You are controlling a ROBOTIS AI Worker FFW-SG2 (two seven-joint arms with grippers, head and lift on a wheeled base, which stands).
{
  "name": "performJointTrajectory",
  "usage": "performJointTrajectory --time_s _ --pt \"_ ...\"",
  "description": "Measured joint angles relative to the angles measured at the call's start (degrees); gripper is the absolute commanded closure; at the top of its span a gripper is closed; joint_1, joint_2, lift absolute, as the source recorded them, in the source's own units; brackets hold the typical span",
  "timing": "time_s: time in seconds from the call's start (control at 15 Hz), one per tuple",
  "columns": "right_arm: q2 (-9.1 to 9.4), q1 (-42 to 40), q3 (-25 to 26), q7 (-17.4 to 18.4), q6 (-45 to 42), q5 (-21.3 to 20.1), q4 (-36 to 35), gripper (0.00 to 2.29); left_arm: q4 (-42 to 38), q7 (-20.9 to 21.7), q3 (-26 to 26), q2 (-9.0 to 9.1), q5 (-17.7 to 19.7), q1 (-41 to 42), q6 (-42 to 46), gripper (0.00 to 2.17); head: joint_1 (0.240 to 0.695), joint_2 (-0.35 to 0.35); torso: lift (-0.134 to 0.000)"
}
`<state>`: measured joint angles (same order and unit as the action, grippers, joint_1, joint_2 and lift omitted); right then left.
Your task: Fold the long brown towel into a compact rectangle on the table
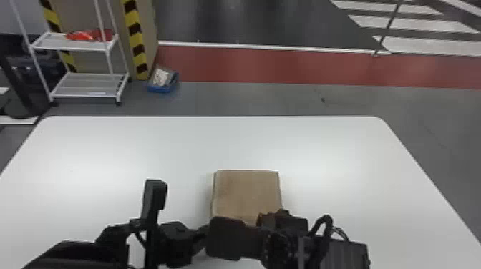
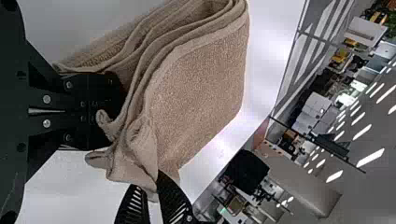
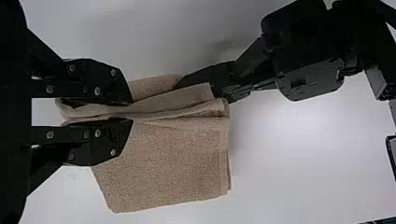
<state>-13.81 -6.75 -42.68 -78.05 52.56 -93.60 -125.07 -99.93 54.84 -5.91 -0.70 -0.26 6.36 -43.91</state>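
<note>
Towel [image 3: 168, 163]: late fold apparently underway. With left end effector [image 2: 122, 112] and right end effector [image 3: 132, 110] clamped on layers, align edges, lower flat.

1. The left gripper [image 1: 201, 234] had its fingers [image 2: 95, 86] together, their tips among the folds of the brown towel [image 2: 201, 88]. Cloth was pinched between them.
2. The towel lay in several stacked layers that curved round in a loop at one end, with a broad smooth panel outermost.
3. Near the fingertips, the cloth was crumpled and one small edge curled over.
4. At that crumpled part, the right gripper [image 1: 263, 219] had its two fingers apart, the cloth's end reaching between them.
5. The white table [image 2: 70, 186] showed around the towel.
6. Beyond stood a dark chair [image 2: 247, 170] and a pale pillar [image 2: 303, 189].
</note>
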Motion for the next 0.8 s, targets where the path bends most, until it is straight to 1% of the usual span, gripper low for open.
performJointTrajectory --time_s 0.13,0.27,0.6,0.73,0.8 --pt "-0.1 -0.3 0.1 0.0 0.0 -0.3 0.0 0.39 0.0 -0.1 -0.1 0.0 0.0 0.0 0.0 1.92 0.695 -0.116 -0.125" --pt "-0.21 -0.8 0.0 0.0 0.1 -0.5 -0.4 0.3 0.0 0.0 -0.1 0.0 0.0 0.0 0.0 1.92 0.695 -0.118 -0.125" --pt "-0.64 -1.4 0.8 0.0 0.4 0.1 -3.7 0.31 0.1 0.2 -0.1 0.0 0.0 -0.2 0.0 1.92 0.695 -0.119 -0.125" --pt "-0.32 -1.1 3.0 0.0 1.1 1.2 -4.6 0.55 0.1 0.2 -0.2 0.0 0.0 -0.2 0.0 1.92 0.695 -0.134 -0.125" --pt "0.01 -0.5 4.8 0.0 1.6 2.5 -4.8 0.8 0.1 0.2 -0.2 0.0 0.0 -0.2 0.0 1.92 0.695 -0.141 -0.125"
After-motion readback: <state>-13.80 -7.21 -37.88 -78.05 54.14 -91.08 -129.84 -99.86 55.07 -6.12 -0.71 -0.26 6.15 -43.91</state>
